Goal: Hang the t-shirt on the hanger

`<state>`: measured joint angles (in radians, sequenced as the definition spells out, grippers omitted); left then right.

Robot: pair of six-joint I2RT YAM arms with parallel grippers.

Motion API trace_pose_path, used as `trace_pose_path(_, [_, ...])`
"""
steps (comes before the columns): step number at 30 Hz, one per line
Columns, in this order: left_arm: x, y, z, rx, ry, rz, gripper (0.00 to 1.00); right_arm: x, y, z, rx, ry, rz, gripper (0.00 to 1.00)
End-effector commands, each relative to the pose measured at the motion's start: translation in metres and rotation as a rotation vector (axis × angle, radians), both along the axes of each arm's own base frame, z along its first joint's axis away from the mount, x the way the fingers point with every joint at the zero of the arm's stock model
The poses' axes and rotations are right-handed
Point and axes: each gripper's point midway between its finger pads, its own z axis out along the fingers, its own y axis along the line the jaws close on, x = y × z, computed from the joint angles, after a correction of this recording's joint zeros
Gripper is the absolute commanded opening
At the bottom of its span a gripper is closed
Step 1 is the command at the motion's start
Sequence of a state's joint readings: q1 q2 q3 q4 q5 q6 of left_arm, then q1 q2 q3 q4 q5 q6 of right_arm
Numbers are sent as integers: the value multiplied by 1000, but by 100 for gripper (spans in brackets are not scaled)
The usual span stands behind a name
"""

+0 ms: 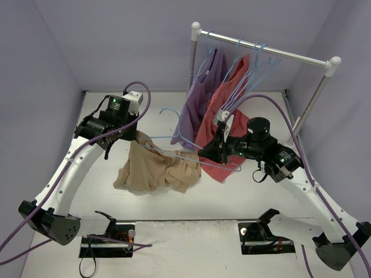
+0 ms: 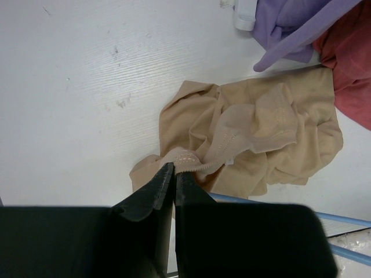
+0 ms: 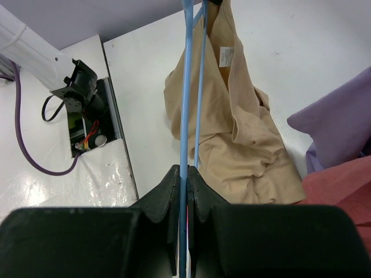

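Left wrist: t-shirt point(image 2: 278, 133) edge in left pincer point(image 2: 174, 169).

Purple shirt point(image 1: 203, 98) and red shirt point(image 1: 235, 87) on blue hangers point(image 1: 258, 62) along a white rack point(image 1: 290, 53), above a white table point(image 1: 243, 194).

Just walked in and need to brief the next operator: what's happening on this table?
Two arms are getting the tan t-shirt onto a light-blue hanger. The left gripper, jaws shut, holds up an edge of the t-shirt while most of it lies crumpled on the table. The right gripper, jaws shut on the wire, points the hanger's far end at that raised edge. The shirt is not on it yet. A purple shirt and a red shirt hang on the rack behind.
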<state>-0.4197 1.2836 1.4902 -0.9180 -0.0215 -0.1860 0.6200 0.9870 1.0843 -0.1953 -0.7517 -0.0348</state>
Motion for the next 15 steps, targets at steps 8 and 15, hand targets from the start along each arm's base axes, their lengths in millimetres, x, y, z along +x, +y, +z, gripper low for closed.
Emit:
trace_pose_path(8, [-22,0,62,-132,-125,41,0,31,16,48,129,-187,-85,0])
trace_pose_path(15, [-28,-11,86,-201,-153,34,0,38,25,63,169,-235,-123,0])
